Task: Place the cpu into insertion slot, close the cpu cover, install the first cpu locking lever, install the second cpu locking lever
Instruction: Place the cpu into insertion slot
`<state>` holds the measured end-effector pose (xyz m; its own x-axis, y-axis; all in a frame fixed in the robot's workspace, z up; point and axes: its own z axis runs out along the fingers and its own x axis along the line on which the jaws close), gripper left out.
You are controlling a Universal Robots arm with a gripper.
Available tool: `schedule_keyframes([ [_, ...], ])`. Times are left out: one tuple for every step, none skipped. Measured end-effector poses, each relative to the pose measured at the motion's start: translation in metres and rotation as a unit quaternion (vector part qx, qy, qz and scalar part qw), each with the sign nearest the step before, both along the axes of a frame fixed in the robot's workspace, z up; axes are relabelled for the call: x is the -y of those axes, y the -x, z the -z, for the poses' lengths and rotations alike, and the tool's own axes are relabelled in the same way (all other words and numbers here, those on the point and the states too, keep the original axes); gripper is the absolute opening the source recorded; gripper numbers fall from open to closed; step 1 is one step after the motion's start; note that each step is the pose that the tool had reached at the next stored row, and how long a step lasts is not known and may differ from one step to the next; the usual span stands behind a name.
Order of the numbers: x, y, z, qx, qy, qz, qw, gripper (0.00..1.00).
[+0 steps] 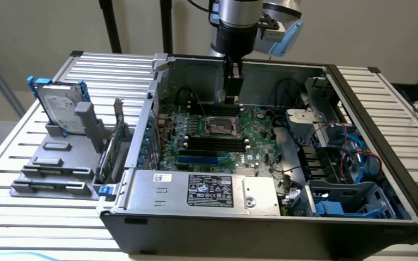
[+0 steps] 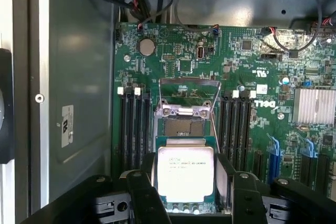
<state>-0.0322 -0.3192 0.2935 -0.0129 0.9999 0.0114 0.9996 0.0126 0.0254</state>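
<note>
The cpu (image 2: 185, 174) shows its silvery metal face with printed text, and my gripper (image 2: 187, 190) is shut on it by two opposite edges with black fingers (image 2: 143, 192). Just beyond the chip on the green motherboard (image 2: 173, 51) lies the insertion slot (image 2: 182, 127), a square socket with a metal rim. The cpu cover (image 2: 188, 92) stands swung up and open behind it, and a thin wire lever (image 2: 213, 129) is raised beside the socket. In the exterior view my gripper (image 1: 230, 97) hangs straight down inside the case, a short way above the insertion slot (image 1: 222, 126).
Long black memory slots (image 2: 134, 129) flank the socket on both sides. Case walls (image 1: 154, 92) ring the board, with a power supply (image 1: 202, 189) in front, cables and a blue drive cage (image 1: 350, 198) toward the exterior view's right. A hard drive (image 1: 58, 106) stands outside in a grey holder.
</note>
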Motion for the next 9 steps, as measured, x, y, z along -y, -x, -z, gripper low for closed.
schedule_keyframes([
  [0.0003, 0.000, 0.0018, 0.0000, 0.0000, 0.000, 1.0000, 0.55],
  [0.0005, 0.000, 0.0037, 0.0000, 0.0000, 0.000, 1.0000, 0.55],
  [0.0008, 0.000, 0.0055, 0.0000, 0.0000, 0.000, 1.0000, 0.55],
  [0.0010, 0.000, 0.0073, 0.0000, 0.0000, 0.000, 1.0000, 0.55],
  [0.0012, 0.000, 0.0091, 0.0000, 0.0000, 0.000, 1.0000, 0.55],
  [0.0013, 0.000, 0.0109, 0.0000, 0.0000, 0.001, 1.0000, 0.55],
  [0.0015, 0.000, 0.0127, 0.0000, 0.0000, 0.001, 1.0000, 0.55],
  [0.0017, 0.000, 0.0146, 0.0000, 0.0000, 0.001, 1.0000, 0.55],
  [0.0019, 0.000, 0.0164, 0.0000, 0.0000, 0.001, 1.0000, 0.55],
])
